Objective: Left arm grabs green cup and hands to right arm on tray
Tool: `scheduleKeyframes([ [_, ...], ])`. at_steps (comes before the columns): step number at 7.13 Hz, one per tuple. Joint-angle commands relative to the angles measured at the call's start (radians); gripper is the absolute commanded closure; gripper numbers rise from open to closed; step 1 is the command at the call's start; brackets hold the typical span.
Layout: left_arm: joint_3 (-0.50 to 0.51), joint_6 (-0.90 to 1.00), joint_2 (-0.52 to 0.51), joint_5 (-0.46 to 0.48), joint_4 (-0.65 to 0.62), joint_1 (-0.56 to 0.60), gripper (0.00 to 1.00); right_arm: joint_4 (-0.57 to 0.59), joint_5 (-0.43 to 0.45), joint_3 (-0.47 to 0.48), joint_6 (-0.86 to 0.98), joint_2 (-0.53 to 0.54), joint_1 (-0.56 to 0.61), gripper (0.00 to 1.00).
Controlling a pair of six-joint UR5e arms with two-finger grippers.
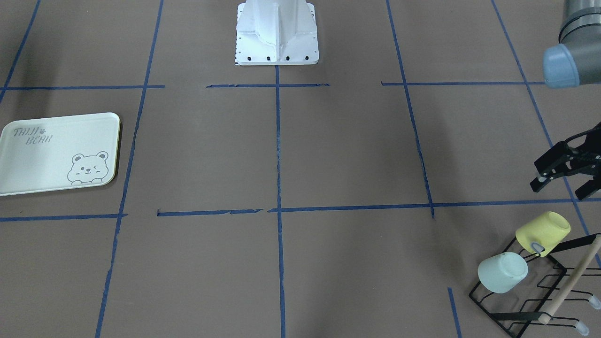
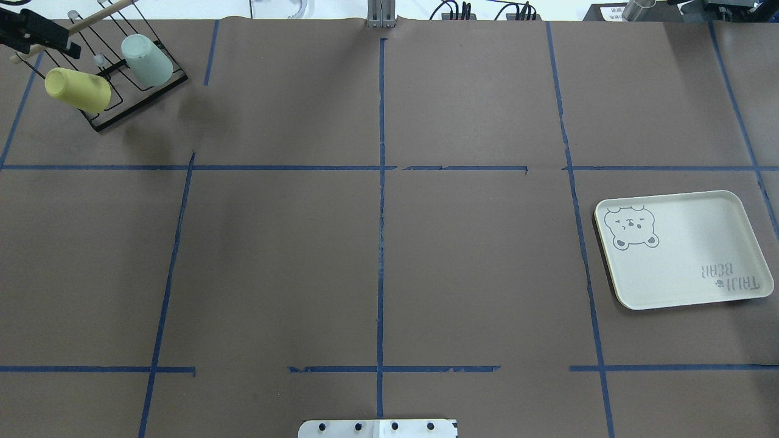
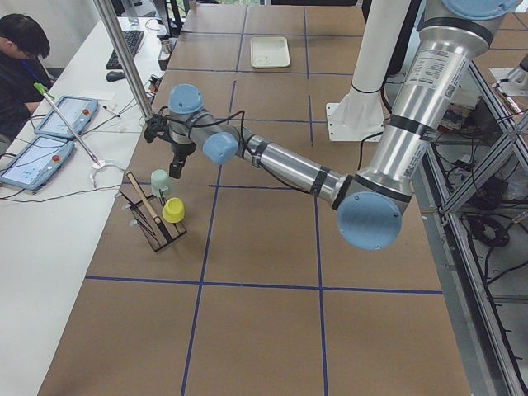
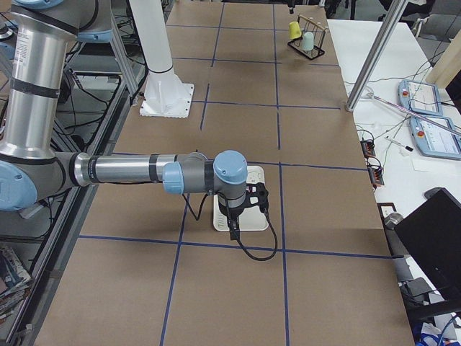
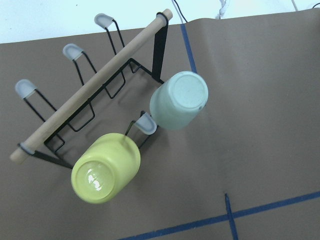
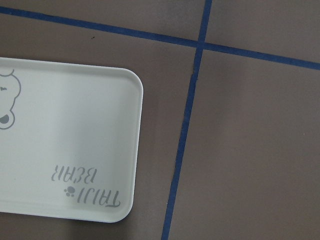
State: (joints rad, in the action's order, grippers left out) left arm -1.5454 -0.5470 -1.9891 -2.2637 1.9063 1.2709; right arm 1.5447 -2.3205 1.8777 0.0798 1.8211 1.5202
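From my station I see the left end effector [image 1: 561,188] hanging over the counter [image 2: 274,255], near the black wire rack [image 5: 161,50]. Its two fingers are spread apart and clear of both cups. The green cup [image 1: 502,272] sits bottom-up and tilted on one of the rack's prongs, in the far corner of the counter on the robot's left. The yellow cup [image 1: 543,232] hangs the same way on a neighbouring prong, just beside the green one but apart from it. A wooden rod [image 5: 95,85] runs across the top of the rack. My left wrist view looks down on the bases of both cups. The tray [image 2: 688,243] lies flat on the robot's right side, well apart from the rack. The right end effector [image 4: 233,225] hangs above the tray. It shows only in the side view, and its fingers are apart.
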Motion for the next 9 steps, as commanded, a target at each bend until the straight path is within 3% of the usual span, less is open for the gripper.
scheduleKeyframes([
  [1, 0.157, -0.078, -0.143, 0.151, 0.005, -0.08, 0.0, 0.0, 0.0, 0.0, 0.0, 0.0, 0.0, 0.0],
  [3, 0.295, -0.108, -0.241, 0.303, 0.025, -0.154, 0.0, 0.002, 0.0, -0.003, 0.0, 0.0, 0.0, 0.0],
  [6, 0.491, -0.108, -0.313, 0.306, 0.124, -0.156, 0.0, 0.002, 0.0, -0.006, 0.0, 0.0, 0.0, 0.0],
  [9, 0.515, -0.093, -0.303, 0.305, 0.137, -0.154, 0.0, 0.002, 0.0, -0.006, 0.0, 0.0, 0.0, 0.0],
])
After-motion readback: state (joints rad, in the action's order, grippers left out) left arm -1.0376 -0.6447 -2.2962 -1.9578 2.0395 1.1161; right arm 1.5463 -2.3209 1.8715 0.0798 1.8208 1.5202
